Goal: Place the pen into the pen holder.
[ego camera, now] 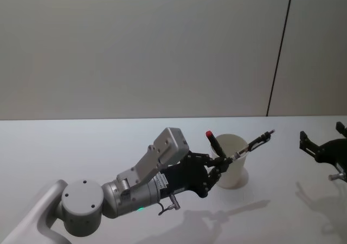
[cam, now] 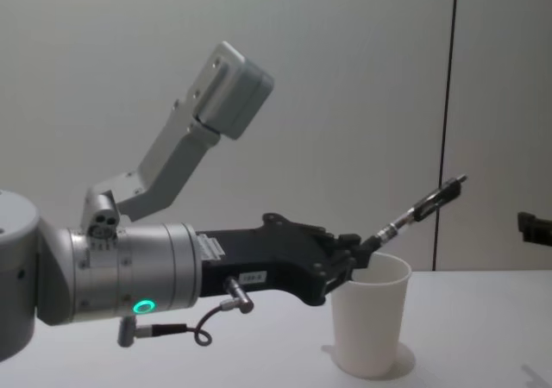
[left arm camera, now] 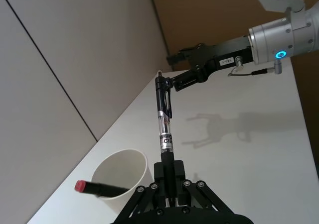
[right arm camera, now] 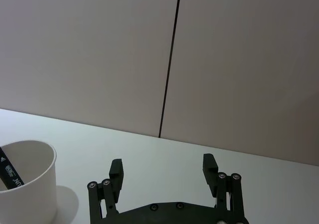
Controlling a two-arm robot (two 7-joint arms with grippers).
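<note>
Nearest to the robot, the left arm (ego camera: pixel 135 192) reaches in from about 7 o'clock in the head view and ends just beside the pen holder (ego camera: pixel 234 171), a plain white paper cup standing on the white table (ego camera: pixel 81 146). The left gripper (ego camera: pixel 221 161) is pinched on one end of the pen (ego camera: pixel 252 145), a black clip pen with a clear section. In the left wrist view the fingers (left arm camera: pixel 175 173) are pressed together around the barrel, with the clip end farthest from the grip.

From the grip the pen slants up toward 2 o'clock and crosses above the cup's mouth. In the chest view its held end is level with the near rim and its free end is high and past the far rim. It is tilted well off upright, and none of it is inside the cup.

A red-capped marker (ego camera: pixel 212 141) leans out of the cup toward 11 o'clock.

By my reading, the pickup and the carry are done. Still to do are tipping the pen steeper, lowering its end past the rim clear of the marker, and letting go.

Farther out, at 3 o'clock from the cup and well apart, the right gripper (right arm camera: pixel 162 165) hangs idle, spread wide and holding nothing. Beyond the table is a pale wall (ego camera: pixel 135 49) with one dark seam (ego camera: pixel 279 54).
</note>
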